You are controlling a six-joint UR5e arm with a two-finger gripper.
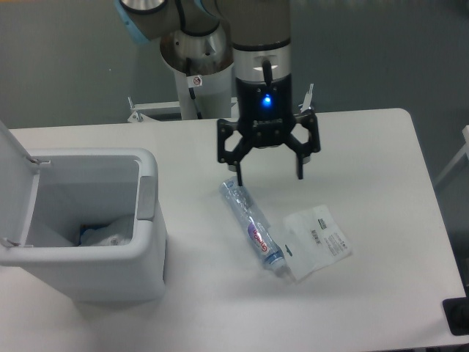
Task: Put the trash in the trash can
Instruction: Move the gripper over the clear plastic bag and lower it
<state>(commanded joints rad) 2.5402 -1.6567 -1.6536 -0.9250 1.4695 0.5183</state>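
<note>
Hovering pincer point(269, 176) spread wide, holding nothing, left fingertip point(239, 178) near crushed bottle point(253, 225), packet point(317, 240) beside it

Arm point(198, 29): silver-grey metal tube sections w/ light blue joint caps. Wrist point(261, 70) is a dark grey/black cylinder w/ silver band round it, black lever-like tab at front. Blue LED point(266, 100) lit on black gripper body. Gripper point(268, 176): matte black, two-finger, open-frame linkage w/ cut-outs, thin dark fingers point(300, 167). White pedestal base point(196, 92) behind, small red/white sticker on it. Thin dark cable beside sticker.
</note>
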